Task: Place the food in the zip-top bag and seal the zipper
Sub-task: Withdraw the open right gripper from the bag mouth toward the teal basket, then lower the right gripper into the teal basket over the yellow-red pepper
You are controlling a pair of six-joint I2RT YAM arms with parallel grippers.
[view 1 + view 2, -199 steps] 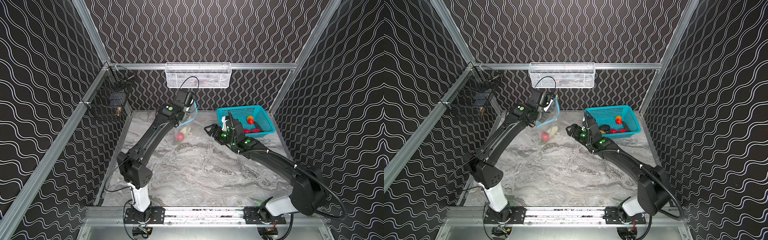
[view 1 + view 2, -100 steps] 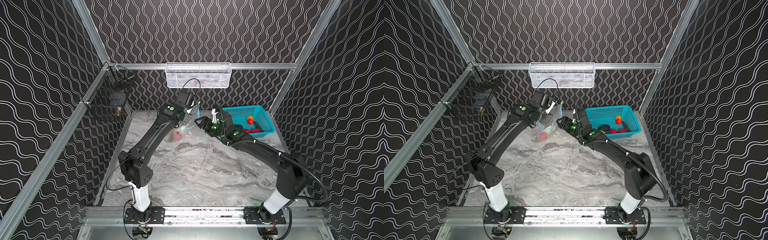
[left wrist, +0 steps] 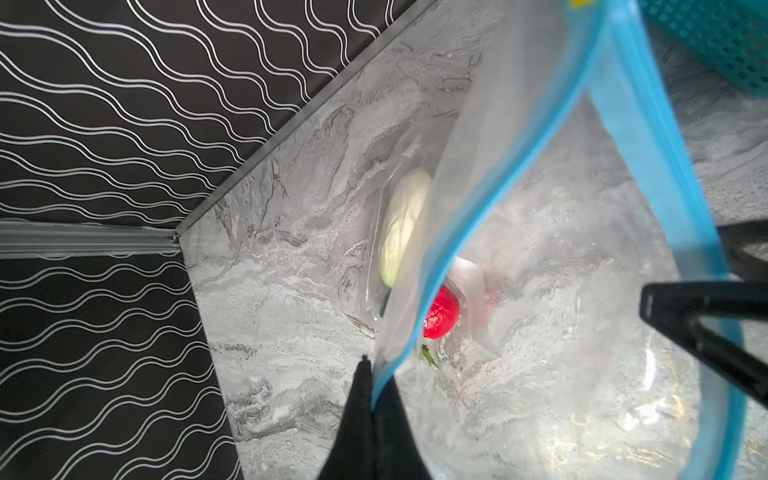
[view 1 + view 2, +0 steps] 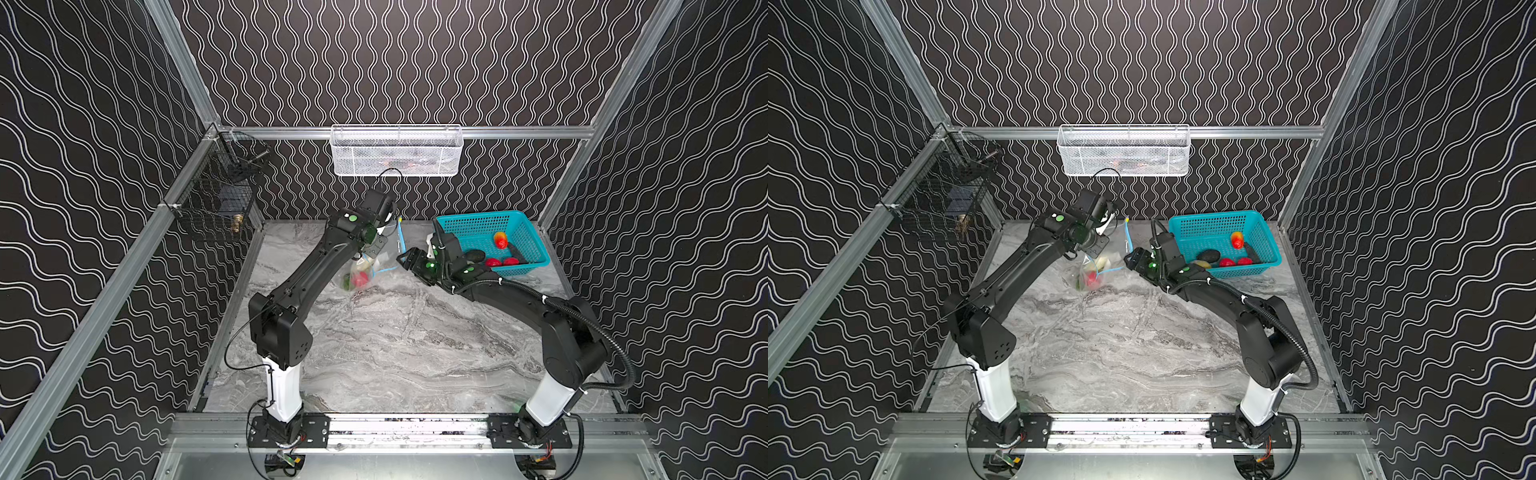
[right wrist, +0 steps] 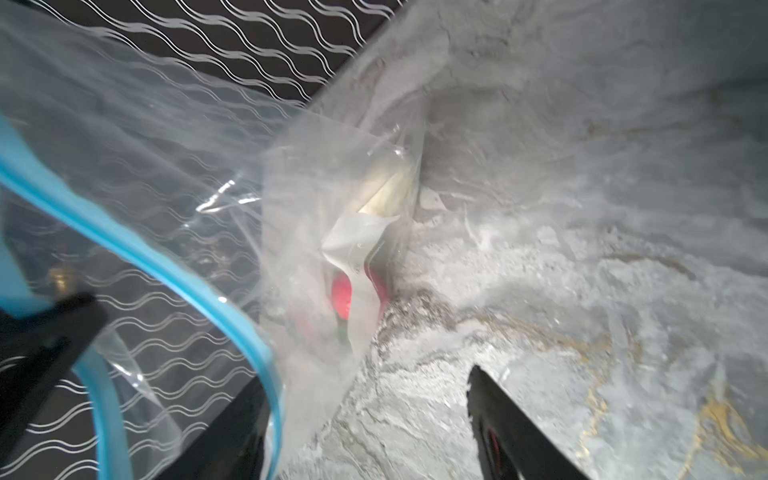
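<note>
The clear zip-top bag (image 4: 365, 266) (image 4: 1100, 268) hangs at the back of the table, its mouth gaping. My left gripper (image 3: 372, 374) (image 4: 374, 248) is shut on the near side of the light-blue zipper (image 3: 490, 199); the yellow slider (image 4: 1127, 219) is at the strip's top end. My right gripper (image 5: 365, 378) (image 4: 405, 259) stands open astride the far side of the zipper (image 5: 232, 316), the strip close to one finger (image 3: 685, 307). In the bag lie a white oblong food piece (image 3: 405, 220) and a red fruit (image 3: 442, 318).
The teal basket (image 4: 478, 220) stands at the back right, just behind my right wrist. It holds an orange-red piece (image 4: 500, 240), two red fruits (image 4: 1226, 262), a dark piece (image 4: 1208, 255) and a yellow one (image 4: 1202, 264). A white wire basket (image 4: 395, 149) hangs on the back wall.
My right gripper has come down a little at the bag's mouth and now straddles its far rim. The left gripper has kept hold of the bag, which has shifted a little.
</note>
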